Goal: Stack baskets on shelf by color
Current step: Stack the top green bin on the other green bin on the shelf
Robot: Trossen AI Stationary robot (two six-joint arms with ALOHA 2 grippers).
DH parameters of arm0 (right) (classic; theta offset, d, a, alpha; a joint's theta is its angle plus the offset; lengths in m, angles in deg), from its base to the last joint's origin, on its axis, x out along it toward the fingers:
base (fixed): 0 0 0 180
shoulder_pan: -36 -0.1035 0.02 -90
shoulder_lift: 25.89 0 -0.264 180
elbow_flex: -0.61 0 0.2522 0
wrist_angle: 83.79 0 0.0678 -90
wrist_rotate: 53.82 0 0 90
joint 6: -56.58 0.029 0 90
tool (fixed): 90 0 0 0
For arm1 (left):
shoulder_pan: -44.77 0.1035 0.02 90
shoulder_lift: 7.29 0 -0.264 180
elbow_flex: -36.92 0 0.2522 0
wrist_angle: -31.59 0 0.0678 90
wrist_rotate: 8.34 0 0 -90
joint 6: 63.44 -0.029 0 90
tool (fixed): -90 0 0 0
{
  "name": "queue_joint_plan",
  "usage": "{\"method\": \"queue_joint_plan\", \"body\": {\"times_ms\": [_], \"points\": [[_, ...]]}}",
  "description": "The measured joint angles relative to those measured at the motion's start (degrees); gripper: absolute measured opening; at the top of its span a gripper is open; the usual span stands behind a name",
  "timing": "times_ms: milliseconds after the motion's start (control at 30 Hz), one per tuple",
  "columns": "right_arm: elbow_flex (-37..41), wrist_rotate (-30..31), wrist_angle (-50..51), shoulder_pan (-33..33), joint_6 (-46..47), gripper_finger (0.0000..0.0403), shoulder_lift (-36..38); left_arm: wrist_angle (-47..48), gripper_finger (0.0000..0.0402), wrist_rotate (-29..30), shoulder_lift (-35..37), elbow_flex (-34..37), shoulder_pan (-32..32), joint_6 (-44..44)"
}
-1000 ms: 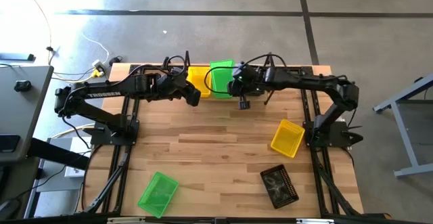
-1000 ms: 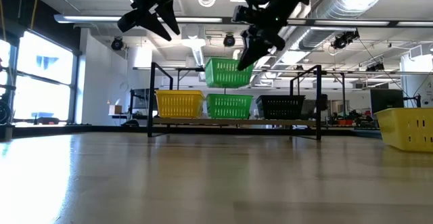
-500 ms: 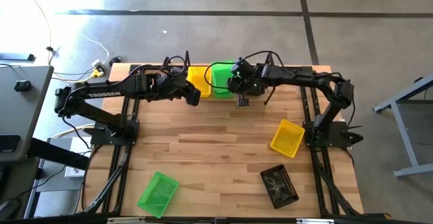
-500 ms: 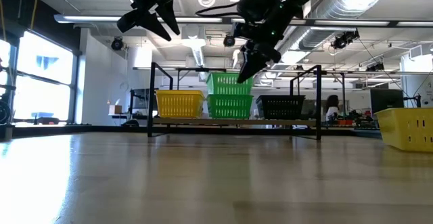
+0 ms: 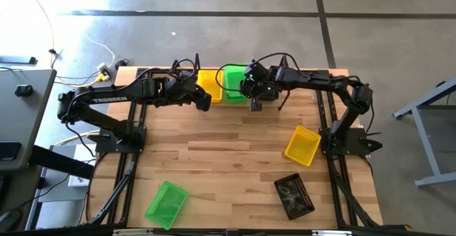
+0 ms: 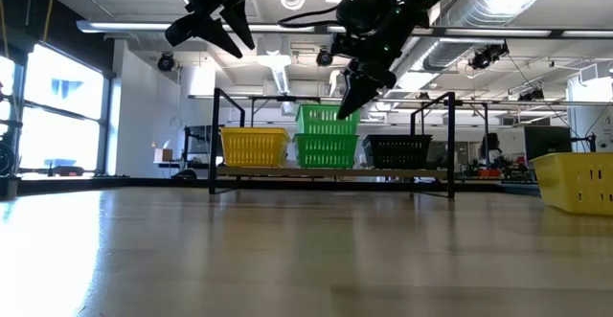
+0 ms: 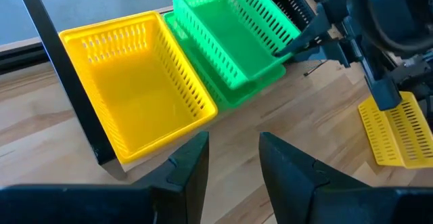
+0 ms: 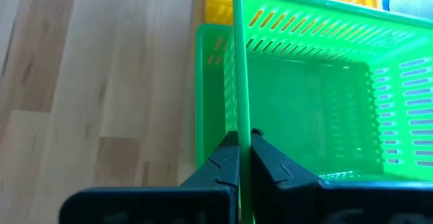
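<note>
Two green baskets at the shelf: the upper green basket, pinched by its rim in the right gripper, sits partly nested in the lower green basket. Next: seat it square, then release. Left gripper hovers beside the yellow basket, jaws narrowly apart, empty. Loose green, yellow and black baskets lie well apart; nothing blocks.
</note>
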State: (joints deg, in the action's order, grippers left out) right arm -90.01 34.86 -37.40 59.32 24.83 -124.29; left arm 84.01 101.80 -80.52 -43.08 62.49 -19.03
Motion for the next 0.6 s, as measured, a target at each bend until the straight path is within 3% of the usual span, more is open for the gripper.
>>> {"method": "queue_joint_plan", "body": {"times_ms": [600], "points": [[0.0,-1.16,0.69,-0.82,-2.67,0.0,-0.01,0.03,0.012,-0.02,-0.02,0.0,0.0,-0.02]]}}
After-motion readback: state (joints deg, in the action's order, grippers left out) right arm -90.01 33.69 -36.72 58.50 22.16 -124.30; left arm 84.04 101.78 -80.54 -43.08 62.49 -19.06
